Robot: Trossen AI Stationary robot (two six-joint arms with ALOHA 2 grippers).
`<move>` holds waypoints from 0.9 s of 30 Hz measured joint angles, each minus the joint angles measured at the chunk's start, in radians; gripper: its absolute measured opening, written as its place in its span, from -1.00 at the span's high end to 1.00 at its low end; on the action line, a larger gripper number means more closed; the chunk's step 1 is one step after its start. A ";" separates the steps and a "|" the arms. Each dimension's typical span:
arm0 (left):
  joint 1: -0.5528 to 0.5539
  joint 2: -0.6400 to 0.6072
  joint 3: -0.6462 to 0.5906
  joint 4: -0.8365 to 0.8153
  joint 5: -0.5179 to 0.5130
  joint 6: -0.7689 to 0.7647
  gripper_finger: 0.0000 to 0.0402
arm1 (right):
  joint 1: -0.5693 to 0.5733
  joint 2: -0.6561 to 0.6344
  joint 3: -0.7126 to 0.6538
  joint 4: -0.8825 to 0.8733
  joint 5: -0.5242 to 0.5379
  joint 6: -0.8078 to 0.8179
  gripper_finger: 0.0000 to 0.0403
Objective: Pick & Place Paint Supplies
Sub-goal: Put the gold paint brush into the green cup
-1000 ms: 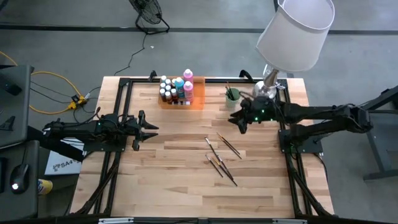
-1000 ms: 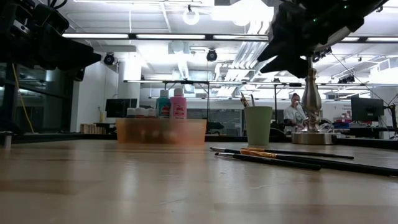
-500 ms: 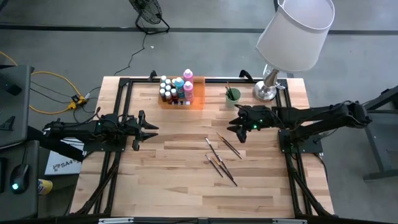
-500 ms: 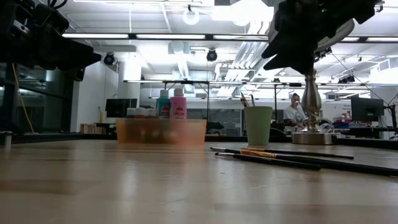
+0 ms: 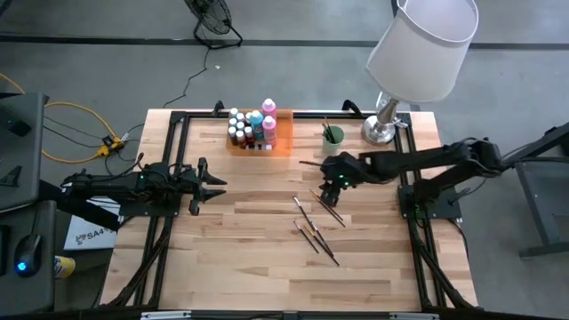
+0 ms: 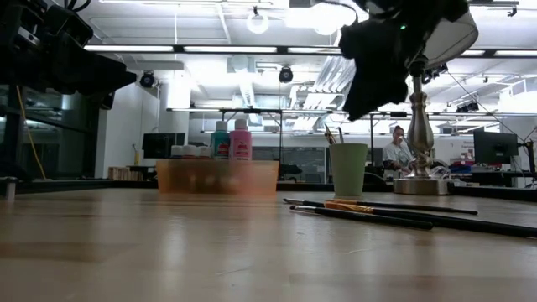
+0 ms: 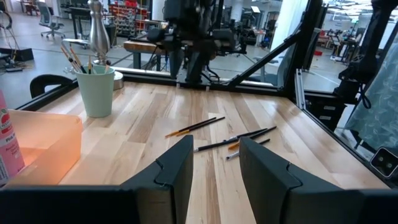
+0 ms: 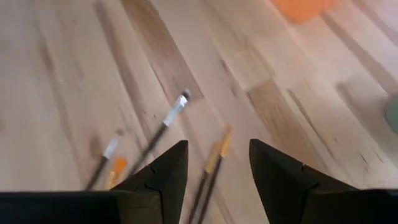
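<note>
Now the right gripper (image 5: 332, 182) hangs with jaws apart just above the loose paintbrushes (image 5: 327, 205); I'd centre one handle between the fingers before lowering. The left gripper (image 5: 216, 188) waits open, well off.

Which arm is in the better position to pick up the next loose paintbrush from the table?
The right. The right gripper hovers open above the loose paintbrushes, while the left gripper waits far off at the table's left side.
</note>
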 joint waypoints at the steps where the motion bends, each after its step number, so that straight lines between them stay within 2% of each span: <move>1: 0.000 0.000 0.000 0.000 0.000 0.000 0.37 | 0.000 0.029 0.025 -0.026 0.001 0.000 0.19; 8: 0.000 0.000 0.000 0.000 0.000 0.000 0.37 | -0.001 0.237 0.173 -0.151 -0.018 0.001 0.19; 15: 0.000 0.000 0.000 0.000 0.000 0.000 0.37 | -0.027 0.418 0.293 -0.195 -0.018 -0.018 0.19; 27: 0.000 0.000 0.000 0.000 0.000 0.000 0.37 | -0.055 0.571 0.373 -0.266 -0.017 -0.030 0.19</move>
